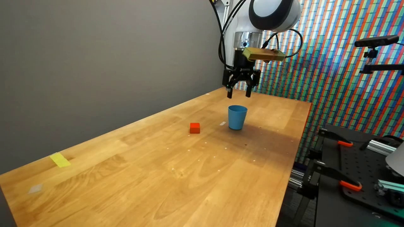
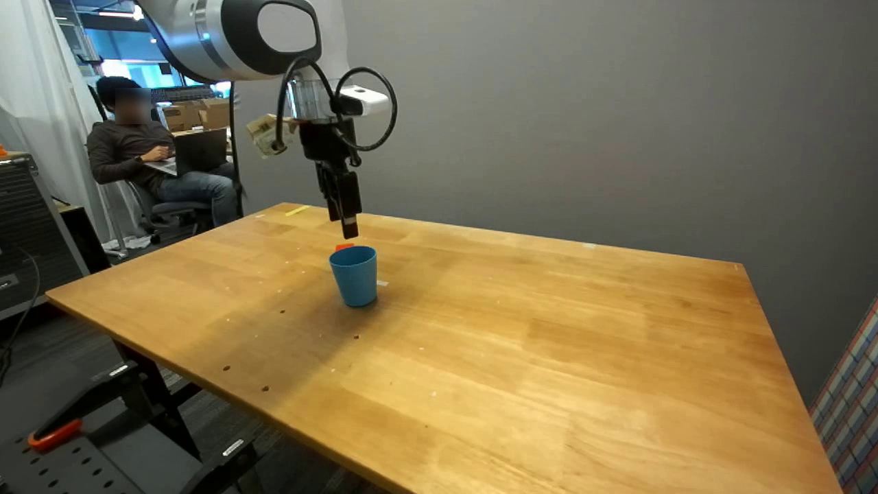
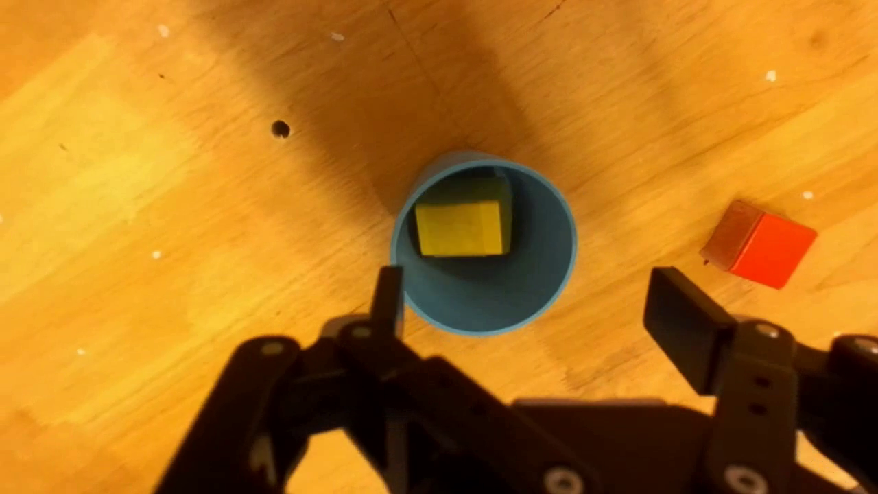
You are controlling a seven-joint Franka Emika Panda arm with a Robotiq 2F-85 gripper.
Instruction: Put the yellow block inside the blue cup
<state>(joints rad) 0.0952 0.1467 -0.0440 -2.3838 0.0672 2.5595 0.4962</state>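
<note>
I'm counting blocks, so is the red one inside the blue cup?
No, the wrist view shows the red block on the table, outside the blue cup, which holds the yellow block.

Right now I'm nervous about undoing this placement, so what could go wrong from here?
The jaws hang open above the tapered blue plastic-looking cup; dipping before they leave might clip its rim and tip it, perhaps spilling the chunky yellow block inside. A low sideways move could also bump the small red block nearby.

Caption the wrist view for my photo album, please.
A yellow block inside the blue cup, open gripper above, red block outside on the wooden table.
</note>
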